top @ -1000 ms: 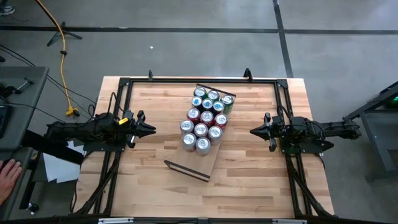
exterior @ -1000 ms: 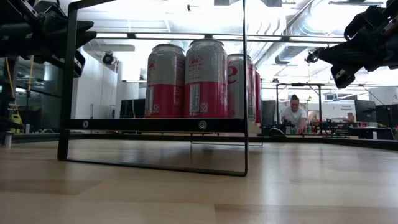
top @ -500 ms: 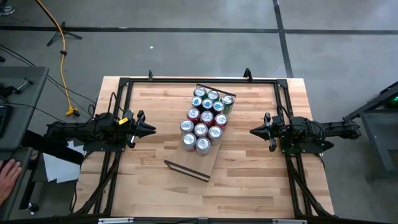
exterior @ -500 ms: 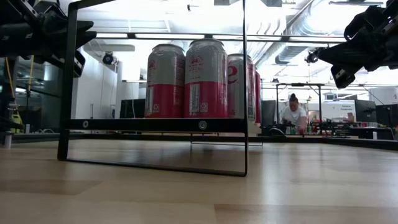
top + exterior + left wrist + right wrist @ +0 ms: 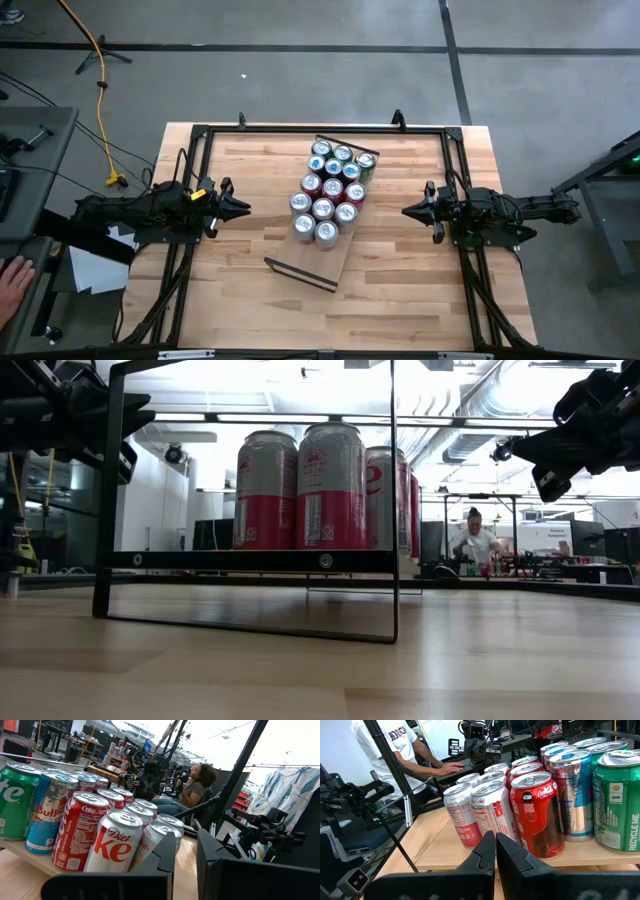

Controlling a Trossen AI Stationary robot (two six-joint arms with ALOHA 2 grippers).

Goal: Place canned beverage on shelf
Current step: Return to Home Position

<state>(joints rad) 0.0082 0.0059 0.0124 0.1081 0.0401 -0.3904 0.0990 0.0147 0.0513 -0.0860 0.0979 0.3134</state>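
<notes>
The shelf [image 5: 318,262] lies slantwise at the table's middle, a light board with a dark rail at each short end. Several canned beverages [image 5: 330,190] stand upright on its far two-thirds: silver Diet Coke [image 5: 116,847], red Coke [image 5: 540,815], blue cans and green ones [image 5: 616,802]. Its near third is bare. In the low view the near rail [image 5: 250,560] stands in front of the cans. My left gripper [image 5: 245,208] hovers shut left of the shelf, pointing level at the cans [image 5: 185,845]. My right gripper [image 5: 405,211] hovers shut to the shelf's right [image 5: 496,840].
A black metal frame [image 5: 300,128] runs around the tabletop. Bare wood [image 5: 400,260] lies on both sides of the shelf. A person's hand [image 5: 10,278] rests off the table at the left. People sit and stand beyond the table [image 5: 192,787], [image 5: 405,750].
</notes>
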